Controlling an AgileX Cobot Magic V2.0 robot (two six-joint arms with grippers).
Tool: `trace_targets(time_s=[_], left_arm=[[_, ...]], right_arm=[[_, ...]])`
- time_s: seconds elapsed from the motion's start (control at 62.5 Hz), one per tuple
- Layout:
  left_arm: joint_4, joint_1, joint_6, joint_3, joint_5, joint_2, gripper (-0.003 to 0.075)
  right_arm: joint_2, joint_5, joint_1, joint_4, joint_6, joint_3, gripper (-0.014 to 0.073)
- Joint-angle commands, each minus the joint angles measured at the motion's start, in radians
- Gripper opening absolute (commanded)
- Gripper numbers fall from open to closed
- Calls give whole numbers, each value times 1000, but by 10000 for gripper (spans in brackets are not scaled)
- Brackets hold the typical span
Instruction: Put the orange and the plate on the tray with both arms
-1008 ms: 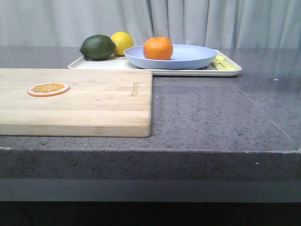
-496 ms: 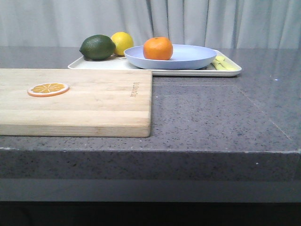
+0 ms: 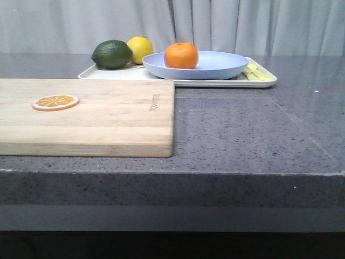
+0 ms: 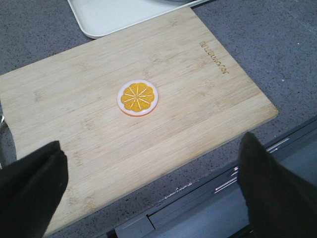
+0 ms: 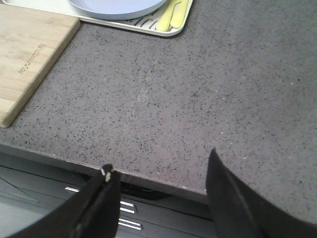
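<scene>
The orange point(image 3: 181, 55) sits in the pale lavender-blue plate point(image 3: 215, 67), and the plate rests on the cream-white tray point(image 3: 259, 82) at the back of the counter. The plate's rim point(image 5: 116, 9) and the tray's corner point(image 5: 179, 26) also show in the right wrist view, and a tray corner point(image 4: 106, 17) shows in the left wrist view. Neither arm shows in the front view. My left gripper point(image 4: 148, 191) is open and empty over the counter's front edge. My right gripper point(image 5: 161, 191) is open and empty, also at the front edge.
A wooden cutting board point(image 3: 97, 116) lies front left with a flat orange slice disc point(image 3: 55, 102) on it. A dark green lime point(image 3: 112, 54) and a yellow lemon point(image 3: 141, 47) sit on the tray's left part. Yellow-green strips point(image 3: 254, 73) lie at its right end.
</scene>
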Motion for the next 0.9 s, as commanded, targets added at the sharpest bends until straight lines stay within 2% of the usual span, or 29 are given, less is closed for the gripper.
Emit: trace_targets(time_s=[0.0, 0.112, 0.208, 0.336, 0.496, 0.592, 0.688, 0.88], left_arm=[[-1, 5, -9, -24, -58, 1, 673], [-1, 5, -9, -24, -58, 1, 668], [-1, 5, -9, -24, -58, 1, 608], [-1, 5, -9, -24, -58, 1, 424], [-1, 5, -9, -24, -58, 1, 194], [-1, 5, -9, -24, -58, 1, 69], [-1, 5, -9, -24, -58, 1, -20], [-1, 5, -9, -24, -58, 1, -20]], right_arm=[[-10, -66, -3, -12, 4, -3, 416], [-9, -60, -3, -16, 4, -2, 388], [-9, -60, -3, -18, 4, -2, 275], [-9, -60, -3, -18, 4, -2, 73], [-9, -60, -3, -18, 3, -2, -74], [-9, -60, -3, -23, 3, -2, -67], [-9, -59, -3, -23, 3, -2, -67], [-9, -59, -3, -23, 3, -2, -67]])
